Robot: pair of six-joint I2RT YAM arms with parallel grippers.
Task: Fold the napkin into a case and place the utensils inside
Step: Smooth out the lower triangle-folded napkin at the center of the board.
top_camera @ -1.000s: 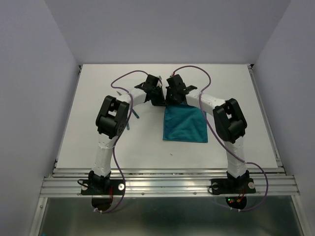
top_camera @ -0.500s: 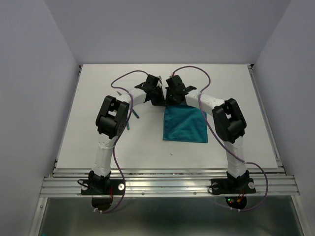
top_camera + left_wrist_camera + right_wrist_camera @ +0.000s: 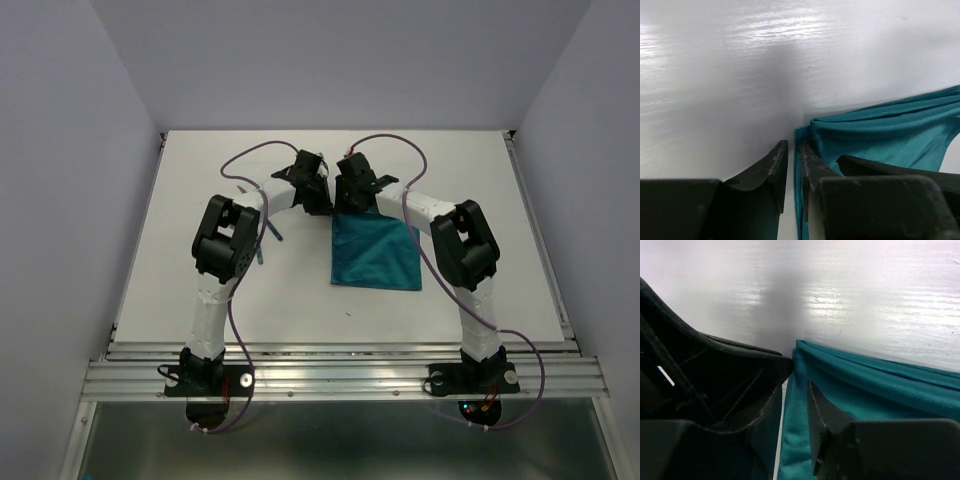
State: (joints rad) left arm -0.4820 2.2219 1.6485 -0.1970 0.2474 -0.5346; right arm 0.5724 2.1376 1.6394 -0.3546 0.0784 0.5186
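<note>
Teal, satin-sheened napkin (image 3: 375,255) was seen folded into a layered rectangle mid-table (image 3: 200,190), on the white, glossy, grained top. Its far-left corner was straddled by the slightly parted black jaws of the left gripper (image 3: 792,145) and the right gripper (image 3: 799,372), with nothing clamped. Slim teal utensils (image 3: 276,234) were noted nearer the left edge.

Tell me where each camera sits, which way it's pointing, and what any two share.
Top external: above and behind the bases, looking down on the table; left arm, right arm, napkin.
Left wrist: on the left arm, facing down at the napkin's corner; its own jaws, slightly apart.
Right wrist: on the right arm, same downward aim; its own jaws show.
Shared: both wrist views hold that napkin corner.
</note>
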